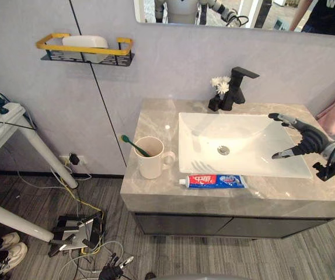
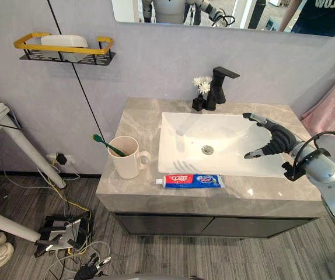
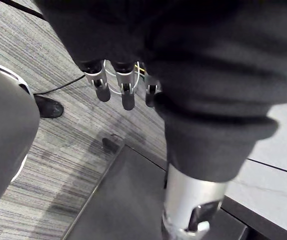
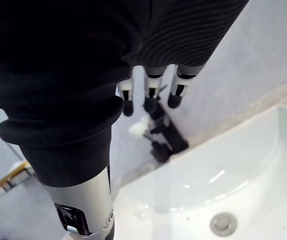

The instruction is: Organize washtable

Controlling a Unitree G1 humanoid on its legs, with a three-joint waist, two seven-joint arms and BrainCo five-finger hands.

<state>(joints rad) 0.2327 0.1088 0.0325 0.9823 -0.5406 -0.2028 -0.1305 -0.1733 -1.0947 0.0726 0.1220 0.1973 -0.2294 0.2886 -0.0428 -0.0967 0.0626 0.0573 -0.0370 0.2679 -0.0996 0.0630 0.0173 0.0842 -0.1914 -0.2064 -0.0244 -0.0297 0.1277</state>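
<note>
Two things sit beside the sink (image 1: 202, 140): toothpaste (image 1: 213, 181) just in front, a mug (image 1: 151, 158) holding a toothbrush (image 1: 133, 146) at its left. The right hand (image 1: 307, 139) hovers over its right side, fingers spread, empty; the left hand (image 3: 127, 97) hangs, fingers straight.

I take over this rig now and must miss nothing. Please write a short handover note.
Right robot hand: open, empty, hovering over the right side of the white rectangular sink basin.
Left robot hand: open, empty, hanging low above the floor.
The red, white and blue toothpaste tube lies flat on the grey marble countertop, in front of the basin.
The green toothbrush stands in the cream ceramic mug, left of the basin.
Done: toothbrush in mug. Left: probably the tube.
</note>
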